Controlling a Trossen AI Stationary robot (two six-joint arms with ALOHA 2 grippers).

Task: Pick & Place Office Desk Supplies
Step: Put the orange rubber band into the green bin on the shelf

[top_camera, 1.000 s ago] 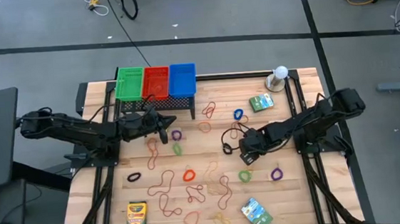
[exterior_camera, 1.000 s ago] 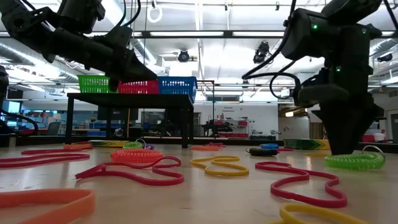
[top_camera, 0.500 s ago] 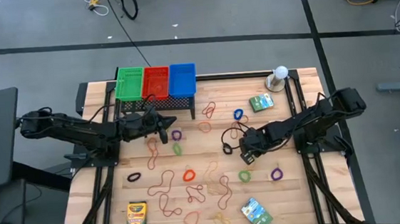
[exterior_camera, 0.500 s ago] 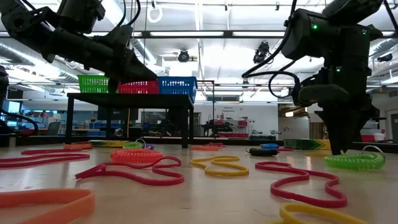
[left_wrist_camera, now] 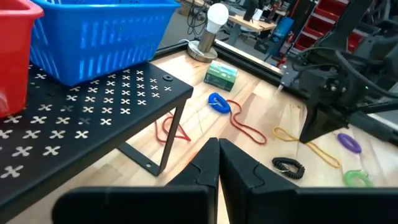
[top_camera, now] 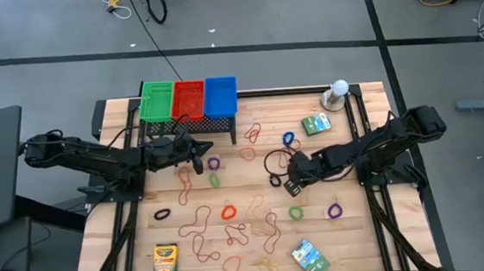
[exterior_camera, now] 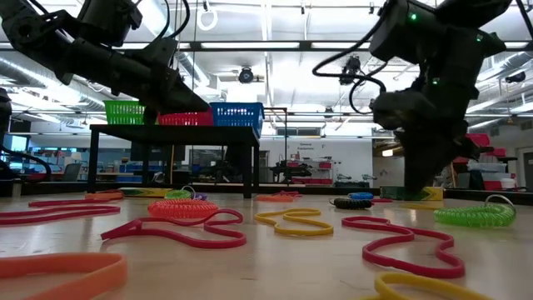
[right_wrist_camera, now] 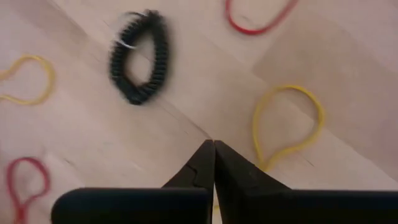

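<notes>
From my seat the overhead cam showed three baskets in a row at the upper left of the table: green (top_camera: 156, 100), red (top_camera: 189, 97) and blue (top_camera: 221, 94). I counted one crayon box (top_camera: 165, 260) at the lower left, two green packets (top_camera: 315, 124) (top_camera: 309, 257) over on the right side, and one white light bulb at the upper right. Rubber-band loops (top_camera: 228, 212) were scattered all over the middle; I couldn't get an exact number, but roughly twenty.
</notes>
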